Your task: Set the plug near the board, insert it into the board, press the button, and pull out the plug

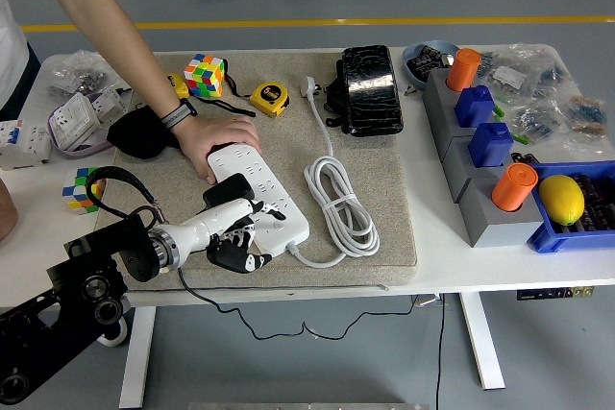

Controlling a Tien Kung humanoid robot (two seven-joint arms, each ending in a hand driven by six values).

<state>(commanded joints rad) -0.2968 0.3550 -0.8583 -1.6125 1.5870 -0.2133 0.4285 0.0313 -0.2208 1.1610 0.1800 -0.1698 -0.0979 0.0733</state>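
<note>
A white power strip (267,197) lies slantwise on the grey mat (384,189). A person's hand (213,135) presses on its far end. My left hand (236,245) is at the strip's near-left corner, just off its edge, with a finger reaching over the strip's near end. A black plug is in the strip's sockets, at its left side. Its thin black cord (252,319) hangs over the table's front edge. The strip's own white cable (338,201) lies coiled to the right. My right arm is out of view.
At the back of the mat are a Rubik's cube (205,75), a yellow tape measure (270,98) and a black pouch (368,89). Grey blocks (480,208) with orange and blue pieces and a blue bin (577,223) holding a lemon stand at the right. Another cube (81,189) lies at the left.
</note>
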